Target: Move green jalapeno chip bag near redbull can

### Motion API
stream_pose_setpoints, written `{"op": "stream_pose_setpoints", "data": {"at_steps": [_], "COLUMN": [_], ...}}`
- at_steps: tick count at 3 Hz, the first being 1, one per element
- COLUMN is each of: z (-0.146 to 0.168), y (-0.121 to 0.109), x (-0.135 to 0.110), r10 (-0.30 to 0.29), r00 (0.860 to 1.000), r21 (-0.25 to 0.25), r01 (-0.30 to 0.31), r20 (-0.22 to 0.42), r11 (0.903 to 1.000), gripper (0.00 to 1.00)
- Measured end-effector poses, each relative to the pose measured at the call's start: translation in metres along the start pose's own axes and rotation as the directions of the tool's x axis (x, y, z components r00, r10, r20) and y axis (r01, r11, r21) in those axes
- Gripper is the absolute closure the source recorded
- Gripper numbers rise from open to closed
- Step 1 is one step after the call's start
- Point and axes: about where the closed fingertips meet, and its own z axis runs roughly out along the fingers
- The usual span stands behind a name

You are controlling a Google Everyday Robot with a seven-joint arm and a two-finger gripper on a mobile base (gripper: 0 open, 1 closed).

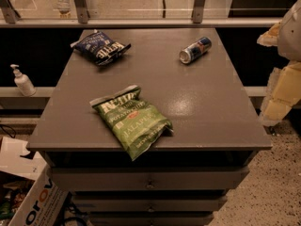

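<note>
The green jalapeno chip bag (133, 119) lies flat at the front of the grey table (211, 107). Its lower end hangs slightly over the front edge. The redbull can (194, 50) lies on its side at the back right of the table, far from the bag. My gripper (281, 91) is at the right edge of the view, beside the table and off its surface. It is well to the right of both the bag and the can and holds nothing that I can see.
A dark blue chip bag (100, 46) lies at the back left of the table. A pump bottle (21, 80) stands on a ledge to the left. A cardboard box (33, 199) sits on the floor at the lower left. Drawers are below the tabletop.
</note>
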Motion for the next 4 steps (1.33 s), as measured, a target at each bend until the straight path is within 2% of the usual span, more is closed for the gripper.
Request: {"op": "stream_pose_setpoints", "data": {"at_steps": [1, 2, 3, 4], "z": [-0.001, 0.005, 0.024, 0.050], "y": [0.000, 0.007, 0.022, 0.035], "x": [0.000, 0.002, -0.005, -0.030], "r10": [0.001, 0.028, 0.061, 0.062], "r00": [1.000, 0.996, 0.971, 0.928], "r21": [0.007, 0.000, -0.019, -0.041], "r01": [-0.001, -0.028, -0.058, -0.051], "r20": [0.006, 0.083, 0.232, 0.368], "r11": [1.0000, 0.9996, 0.9981, 0.9979], "gripper": [0.00, 0.00, 0.00, 0.00]}}
